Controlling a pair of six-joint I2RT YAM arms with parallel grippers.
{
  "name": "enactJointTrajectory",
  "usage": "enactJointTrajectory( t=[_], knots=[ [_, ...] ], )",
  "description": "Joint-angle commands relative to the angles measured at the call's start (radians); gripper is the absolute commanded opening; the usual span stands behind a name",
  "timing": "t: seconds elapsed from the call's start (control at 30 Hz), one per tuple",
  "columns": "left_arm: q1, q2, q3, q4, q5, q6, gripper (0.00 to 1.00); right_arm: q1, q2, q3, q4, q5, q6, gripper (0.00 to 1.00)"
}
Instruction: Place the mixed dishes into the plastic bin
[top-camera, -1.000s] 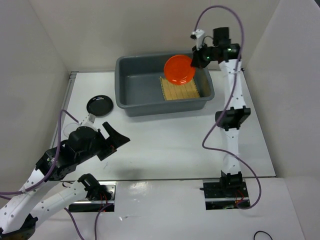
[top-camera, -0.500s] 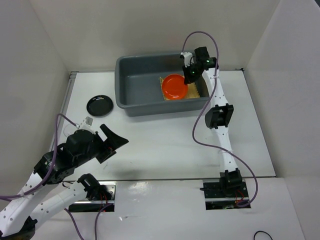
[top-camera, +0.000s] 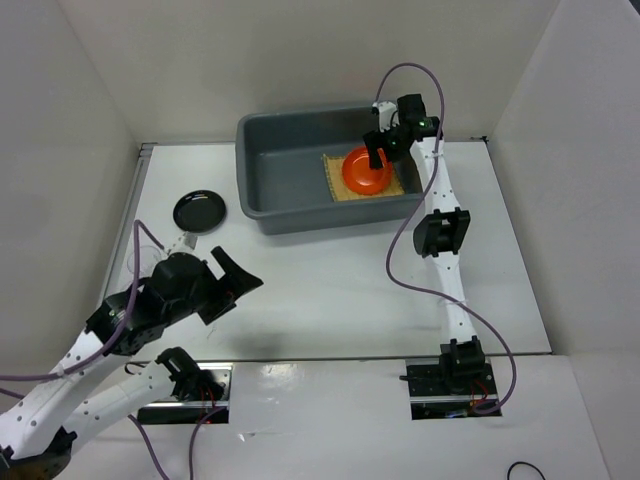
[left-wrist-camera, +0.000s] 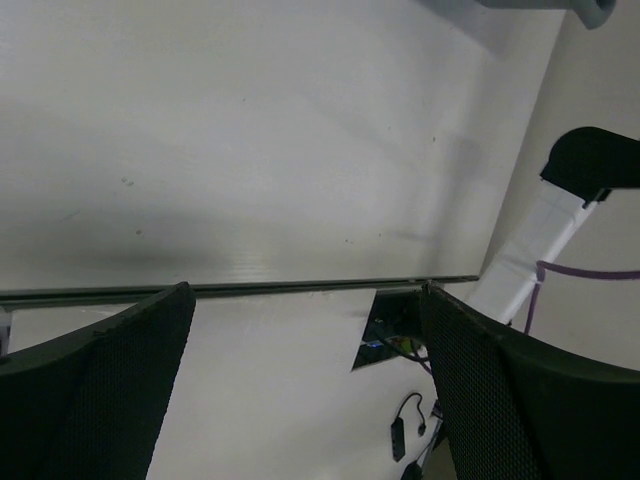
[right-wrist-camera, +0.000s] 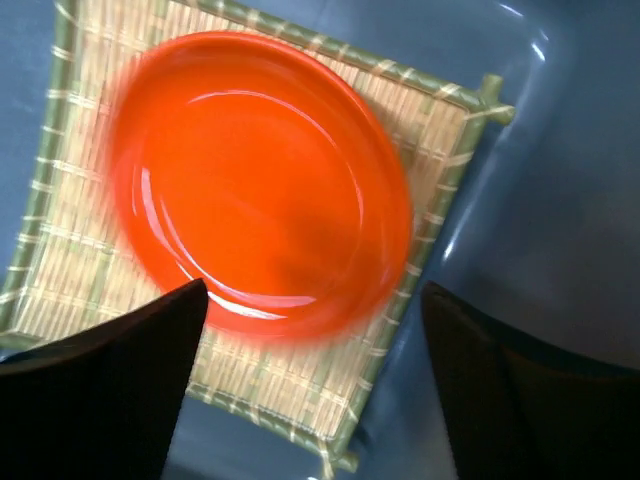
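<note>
Clearly, the small orange round plate (right-wrist-camera: 260, 185) rests on the tan bamboo mat (right-wrist-camera: 430, 140) inside the grey plastic bin (top-camera: 290, 212) at upper centre, with the right fingers (top-camera: 374, 156) spread wide just above it, holding nothing, and the left fingers (top-camera: 238, 272) wide and empty at lower left.

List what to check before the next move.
1. Orange plate lies on mat inside bin: ok.
2. Right gripper open, not gripping the orange plate: ok.
3. Orange plate at rest: cannot tell, it is blurred in the right wrist view.
4. Left gripper open and empty: ok.
5. Black plate in bin: not ok, it sits on the table left of the bin.
</note>
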Motion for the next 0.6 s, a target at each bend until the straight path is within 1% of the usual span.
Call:
enactJointTrajectory(
  t=[0.0,0.03,0.1,0.13,0.17,0.2,0.23,0.27,0.3,0.33,0.37,0.4,0.43,0.47,0.5,0.53,0.57],
  knots=[
    [0.006,0.066,0.041,0.032,-0.057,0.035,0.99,-0.015,-0.018,0.03,-0.003,0.029,-0.001,0.92],
    [0.006,0.081,0.083,0.02,-0.083,0.046,0.99,-0.006,-0.059,0.03,-0.015,0.029,-0.001,0.95],
    [0.006,0.123,0.142,-0.011,-0.202,0.078,0.99,-0.006,-0.114,0.03,-0.038,0.002,0.009,0.97],
    [0.006,0.137,0.174,-0.011,-0.251,0.095,0.99,-0.021,-0.178,0.03,-0.049,-0.009,0.018,0.97],
    [0.006,0.163,0.229,-0.011,-0.343,0.116,0.99,-0.03,-0.212,0.03,-0.081,-0.055,0.018,0.97],
    [0.015,0.178,0.252,-0.011,-0.385,0.177,0.99,-0.058,-0.249,0.03,-0.099,-0.081,0.018,0.97],
    [0.027,0.195,0.274,0.007,-0.42,0.208,0.99,-0.073,-0.29,0.005,-0.112,-0.107,0.006,0.97],
    [0.039,0.241,0.291,0.032,-0.445,0.24,0.99,-0.091,-0.377,-0.056,-0.112,-0.133,0.006,0.98],
    [0.061,0.27,0.321,0.049,-0.457,0.276,0.99,-0.136,-0.422,-0.091,-0.127,-0.19,0.006,0.98],
    [0.09,0.305,0.34,0.061,-0.435,0.355,0.99,-0.162,-0.468,-0.18,-0.127,-0.218,0.006,0.98],
    [0.183,0.395,0.357,0.088,-0.331,0.398,0.99,-0.188,-0.555,-0.22,-0.127,-0.273,0.006,0.98],
    [0.244,0.448,0.386,0.105,-0.251,0.441,0.99,-0.24,-0.596,-0.264,-0.127,-0.297,0.006,0.98],
    [0.316,0.501,0.397,0.128,-0.162,0.511,0.99,-0.268,-0.637,-0.368,-0.127,-0.325,-0.005,0.99],
    [0.473,0.61,0.397,0.139,-0.07,0.535,0.99,-0.294,-0.713,-0.427,-0.127,-0.353,-0.017,0.99],
    [0.551,0.656,0.397,0.158,0.104,0.561,0.99,-0.318,-0.754,-0.493,-0.127,-0.394,-0.031,0.99],
    [0.622,0.696,0.397,0.18,0.179,0.602,0.99,-0.36,-0.798,-0.653,-0.127,-0.41,-0.054,0.99],
    [0.742,0.757,0.388,0.235,0.239,0.621,0.99,-0.377,-0.841,-0.747,-0.127,-0.425,-0.12,0.99]
  ],
)
